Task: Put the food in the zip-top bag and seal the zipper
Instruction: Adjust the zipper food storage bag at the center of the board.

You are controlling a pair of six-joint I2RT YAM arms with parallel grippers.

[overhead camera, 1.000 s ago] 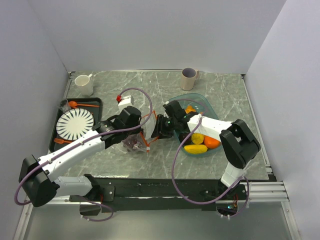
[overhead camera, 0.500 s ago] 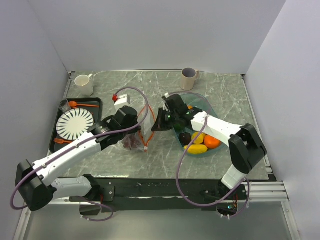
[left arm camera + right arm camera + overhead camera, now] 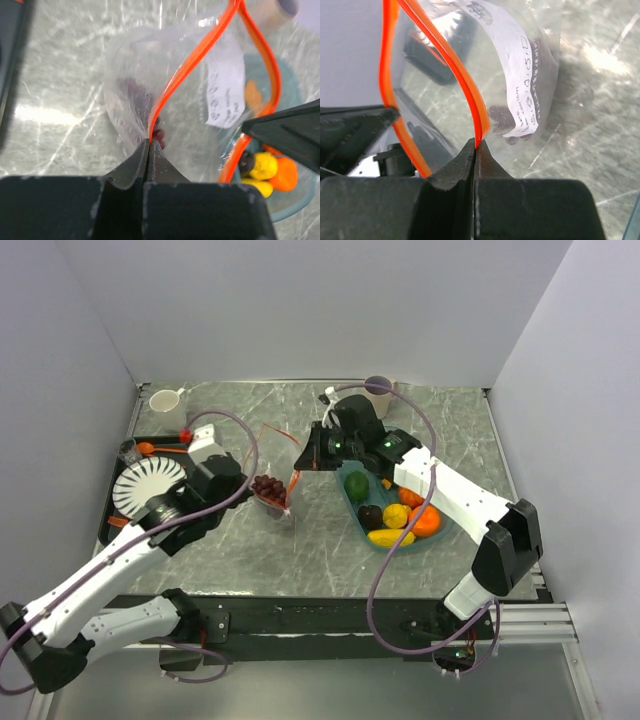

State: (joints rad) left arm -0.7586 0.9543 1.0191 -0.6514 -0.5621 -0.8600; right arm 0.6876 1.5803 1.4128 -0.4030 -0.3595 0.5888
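Gleaming marbled table (image 3: 270, 560) under bag (image 3: 278, 458), white walls (image 3: 300, 310)

Bag (image 3: 278, 465) over middle of tabletop (image 3: 300, 560), mouth spread. Left claw (image 3: 149, 142) and right claw (image 3: 475, 142) pinch opposite sides of zipper (image 3: 388, 50). Gap between strips open. Bowl (image 3: 349, 502) just right of bag, narrow gap. Tray (image 3: 112, 510) well left. Cup (image 3: 378, 388) behind right arm. Near tabletop strip open, crossed by 2 arms.
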